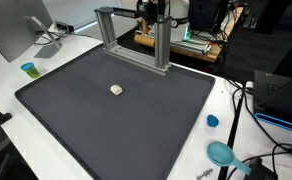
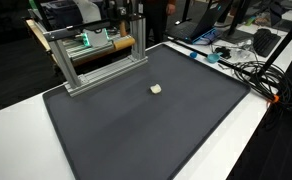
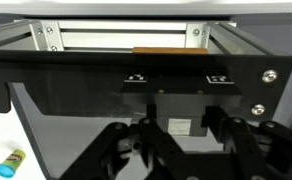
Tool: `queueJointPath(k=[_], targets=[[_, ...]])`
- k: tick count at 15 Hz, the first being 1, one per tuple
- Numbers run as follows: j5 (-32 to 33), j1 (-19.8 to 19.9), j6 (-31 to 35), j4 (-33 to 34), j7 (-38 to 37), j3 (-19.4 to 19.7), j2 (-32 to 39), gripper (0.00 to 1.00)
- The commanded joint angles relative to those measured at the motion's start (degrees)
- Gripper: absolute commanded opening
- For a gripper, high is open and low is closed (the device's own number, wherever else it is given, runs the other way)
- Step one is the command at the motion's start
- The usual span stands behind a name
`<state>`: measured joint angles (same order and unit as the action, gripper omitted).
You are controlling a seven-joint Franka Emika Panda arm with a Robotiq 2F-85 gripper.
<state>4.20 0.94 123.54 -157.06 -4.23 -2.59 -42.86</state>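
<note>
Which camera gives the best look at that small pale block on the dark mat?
An exterior view: the pale block lies unobstructed on the mat, marginally larger there. Both exterior views show it whole, at nearly the same size. The wrist view misses it, showing the tool and metal frame instead.

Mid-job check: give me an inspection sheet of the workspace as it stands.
Surface: dark mat flat on white table.
Job's things: metal frame upright at mat's far edge; small pale piece alone mid-mat.
Clutter: teal cup, blue cap, teal scoop, all off the mat.
Gripper: jaws face the frame, probably holding something; about half open.
Cables: tangle on table beside mat.
Surroundings: monitor, laptop.
</note>
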Motion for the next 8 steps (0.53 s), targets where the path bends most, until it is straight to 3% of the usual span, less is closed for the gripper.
queueJointPath(k=[1,2,3,5,7,8], targets=[[0.8,-1.0,-2.9,-0.6,2.9,0.1,0.1,0.8],[0.8,-1.1,-3.1,-0.5,3.7,0.3,0.2,0.71],[1.0,-1.1,-3.7,0.0,4.2,0.3,0.5,0.42],[0.9,-1.4,-3.6,-0.5,5.8,0.7,0.1,0.45],[0.8,-1.4,-2.9,-0.6,6.4,1.2,0.0,0.34],[0.6,-1.4,-2.6,-0.6,6.2,1.1,0.1,0.34]])
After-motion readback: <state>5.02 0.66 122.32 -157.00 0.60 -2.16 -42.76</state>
